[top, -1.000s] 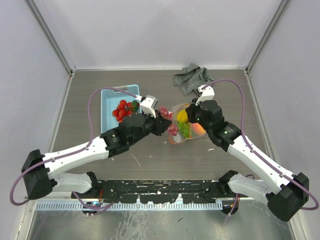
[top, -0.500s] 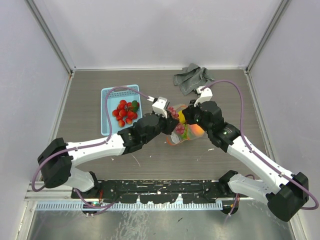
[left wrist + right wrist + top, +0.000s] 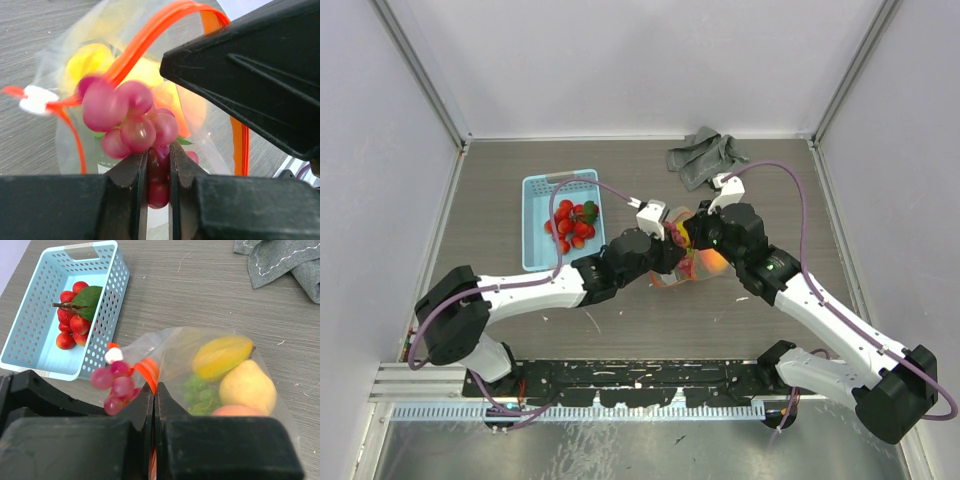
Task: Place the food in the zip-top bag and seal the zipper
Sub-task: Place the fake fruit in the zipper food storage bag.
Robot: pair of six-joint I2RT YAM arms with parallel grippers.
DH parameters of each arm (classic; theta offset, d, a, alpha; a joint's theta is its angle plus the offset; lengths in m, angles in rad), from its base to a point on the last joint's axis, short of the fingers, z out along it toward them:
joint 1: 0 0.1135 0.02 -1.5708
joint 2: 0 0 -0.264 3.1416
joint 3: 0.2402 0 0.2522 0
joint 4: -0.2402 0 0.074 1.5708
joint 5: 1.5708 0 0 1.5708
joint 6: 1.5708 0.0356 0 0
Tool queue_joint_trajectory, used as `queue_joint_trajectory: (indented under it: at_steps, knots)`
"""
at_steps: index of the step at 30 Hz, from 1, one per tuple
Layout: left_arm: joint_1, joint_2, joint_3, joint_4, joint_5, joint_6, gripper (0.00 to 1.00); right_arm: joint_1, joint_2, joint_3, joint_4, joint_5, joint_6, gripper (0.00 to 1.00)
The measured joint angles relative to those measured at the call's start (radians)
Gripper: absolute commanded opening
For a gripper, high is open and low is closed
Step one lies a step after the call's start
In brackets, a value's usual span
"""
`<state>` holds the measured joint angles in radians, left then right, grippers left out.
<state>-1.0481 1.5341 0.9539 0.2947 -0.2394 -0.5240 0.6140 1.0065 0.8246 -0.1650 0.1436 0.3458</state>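
The clear zip-top bag (image 3: 708, 268) lies mid-table, its mouth facing left. My right gripper (image 3: 154, 390) is shut on the bag's red-orange zipper strip (image 3: 148, 369) and holds the mouth up. Inside the bag are yellow fruits (image 3: 222, 356), green grapes (image 3: 199, 390) and an orange peach (image 3: 235, 411). My left gripper (image 3: 159, 165) is shut on the purple grapes (image 3: 132, 120) and holds them right at the open mouth, under the curved zipper (image 3: 150, 30). Red strawberries with a green leaf (image 3: 75, 322) lie in the light blue basket (image 3: 30, 340).
The light blue basket (image 3: 535, 250) stands left of the bag, with the left arm reaching past its near right corner. A crumpled grey cloth (image 3: 703, 157) lies at the back, behind the bag. The two grippers are very close together at the bag's mouth.
My left gripper has moved right with the purple grapes, and lower down at the bag's mouth. The right gripper has kept its hold on the zipper strip.
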Motion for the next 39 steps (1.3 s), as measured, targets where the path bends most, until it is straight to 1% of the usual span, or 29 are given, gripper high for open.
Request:
queue_joint_trajectory:
  at_steps: [10, 16, 19, 25, 31, 35, 39]
  knots:
    - [-0.002, 0.046, 0.011, 0.012, 0.111, -0.045, 0.00, 0.000, 0.000, 0.000, 0.000, -0.001, -0.001, 0.00]
    - [-0.007, 0.081, 0.013, 0.003, 0.131, -0.058, 0.00, 0.000, 0.000, 0.000, 0.000, -0.007, -0.001, 0.00]
    - [-0.007, 0.081, 0.034, -0.007, 0.125, -0.052, 0.01, 0.000, 0.000, 0.000, 0.000, -0.007, -0.002, 0.00]
    - [0.011, 0.081, 0.080, -0.039, 0.059, -0.038, 0.07, 0.000, -0.001, 0.000, 0.000, -0.008, -0.002, 0.00]
    - [0.048, 0.086, 0.121, -0.084, 0.008, -0.036, 0.09, 0.000, -0.001, 0.000, 0.000, -0.012, -0.002, 0.00]
    - [0.060, 0.122, 0.168, -0.084, -0.006, -0.037, 0.17, 0.000, -0.001, -0.001, 0.000, -0.013, -0.004, 0.00]
    - [0.071, 0.167, 0.193, -0.103, -0.009, -0.040, 0.30, -0.001, -0.001, -0.001, 0.000, -0.007, -0.007, 0.00]
